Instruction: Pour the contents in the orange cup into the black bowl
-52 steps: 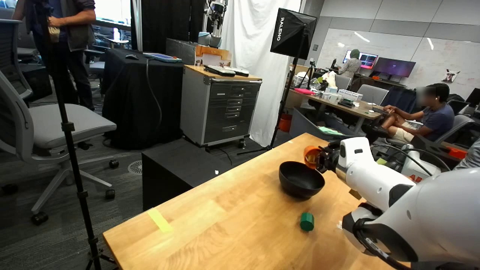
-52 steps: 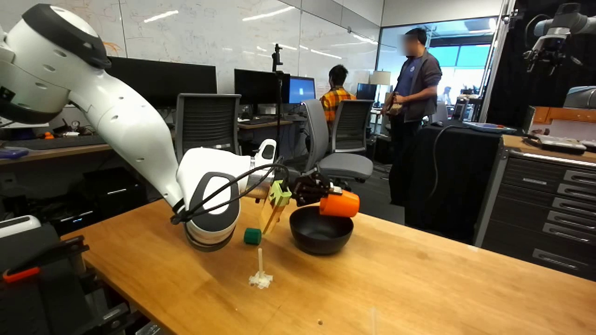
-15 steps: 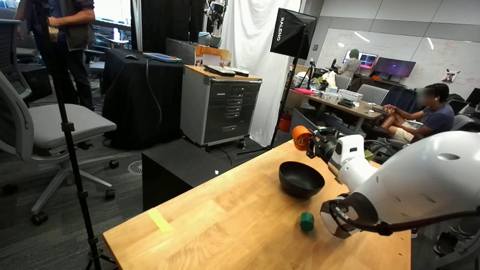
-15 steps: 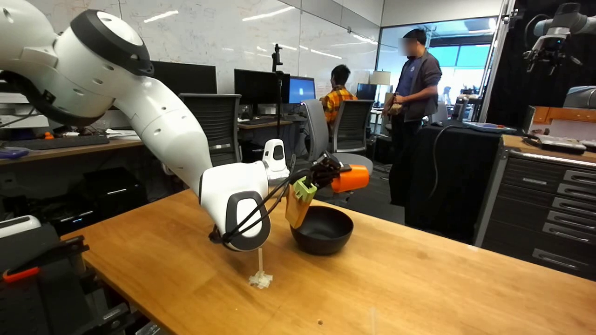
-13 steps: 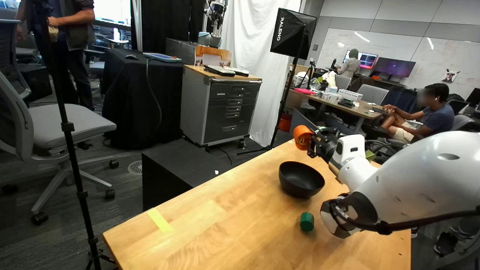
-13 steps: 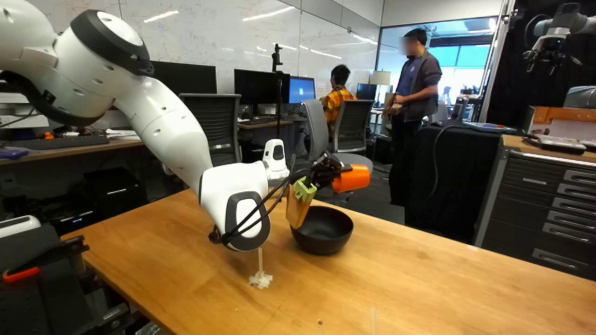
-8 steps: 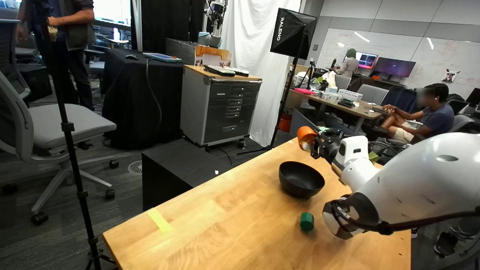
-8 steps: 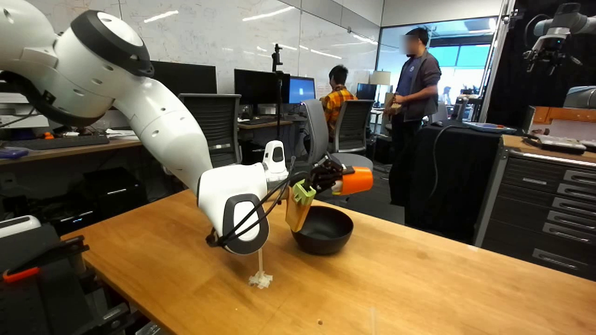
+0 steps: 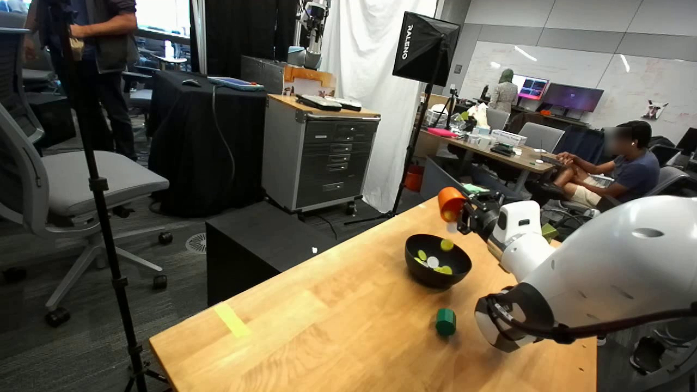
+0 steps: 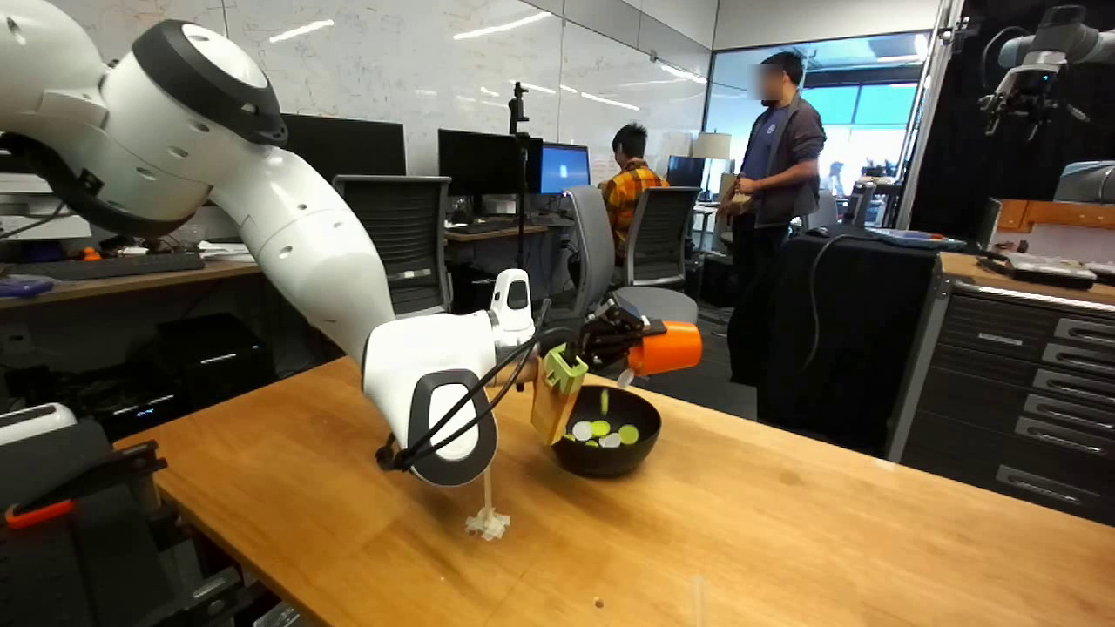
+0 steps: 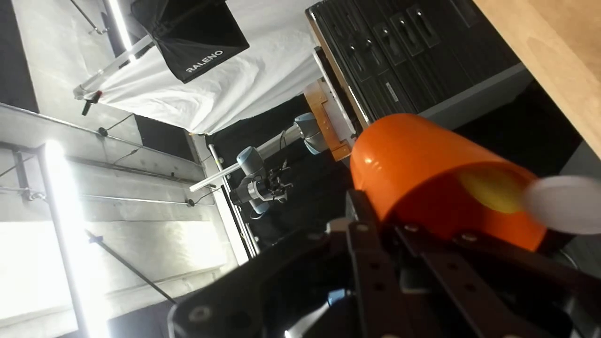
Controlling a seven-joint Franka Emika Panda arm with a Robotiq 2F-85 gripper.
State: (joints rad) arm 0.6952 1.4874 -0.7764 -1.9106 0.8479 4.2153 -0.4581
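Note:
My gripper [image 9: 464, 211] is shut on the wall of the orange cup [image 9: 450, 200], also clear in an exterior view [image 10: 669, 348]. The cup is tilted past horizontal, its mouth facing down toward the arm, above the black bowl [image 9: 430, 279]. In the wrist view the gripper [image 11: 382, 218] pinches the rim of the cup [image 11: 413, 150]. The contents are yellow-green and whitish discs. Several discs [image 10: 600, 428] lie in the bowl [image 10: 610, 464]. A yellow disc [image 9: 446, 245] and a white disc [image 10: 625, 378] are in the air. A yellow piece [image 11: 493, 188] remains inside the cup.
A small dark green block [image 9: 446, 322] stands on the wooden table [image 9: 326, 326] near the bowl. A thin upright peg [image 10: 487, 492] on a whitish patch is beside the arm. A yellow tape strip [image 9: 232, 320] marks the table near a corner.
The cup has tipped further mouth-down and risen slightly overall. Half a second ago the bowl looked empty and discs showed at the cup's mouth; now discs lie in the bowl and others fall.

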